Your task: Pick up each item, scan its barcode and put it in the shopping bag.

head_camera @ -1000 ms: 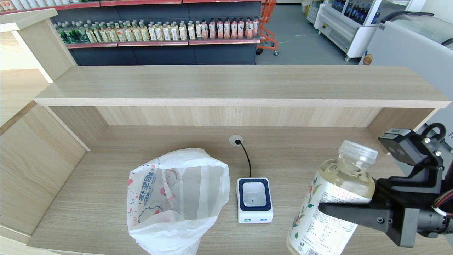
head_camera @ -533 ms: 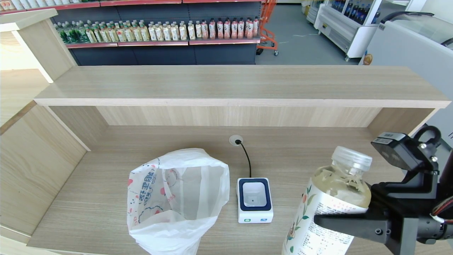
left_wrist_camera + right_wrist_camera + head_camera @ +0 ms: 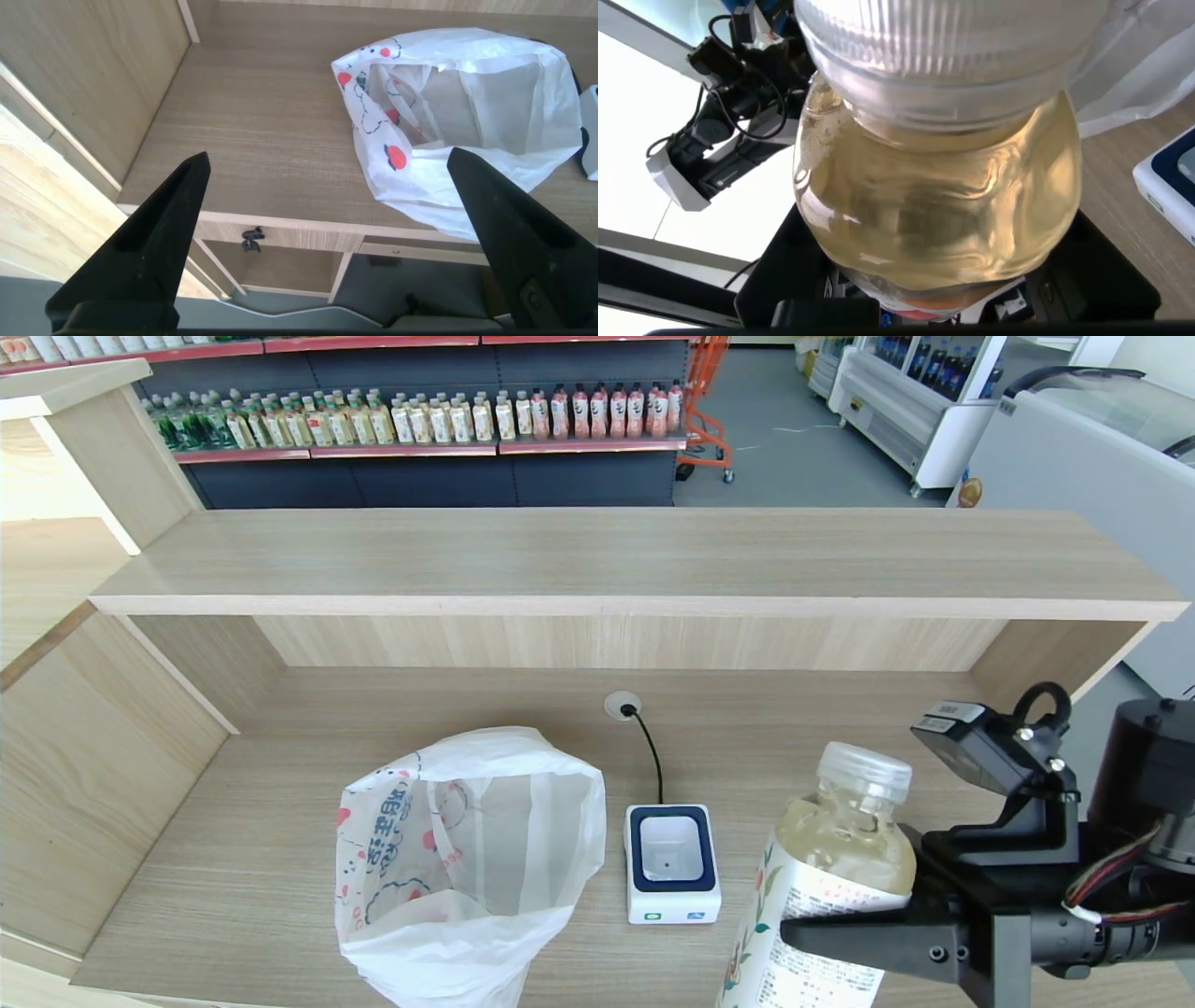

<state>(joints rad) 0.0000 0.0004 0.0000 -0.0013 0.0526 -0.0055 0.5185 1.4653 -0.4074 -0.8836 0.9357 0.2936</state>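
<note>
White bag (image 3: 467, 859), red-and-blue print

Wooden counter (image 3: 233, 859) with raised rear shelf (image 3: 635, 560). Cable grommet (image 3: 622, 705) at rear centre. Beyond: shelving (image 3: 420, 451) stocked with bottled drinks (image 3: 420, 420), orange cart (image 3: 709, 425), refrigerated cabinet (image 3: 920, 429).

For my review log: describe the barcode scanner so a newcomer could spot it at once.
On the lower wooden counter, just right of the white shopping bag, sits the scanner. It is a small white box with a dark blue frame round its window and a black cable at its back.
</note>
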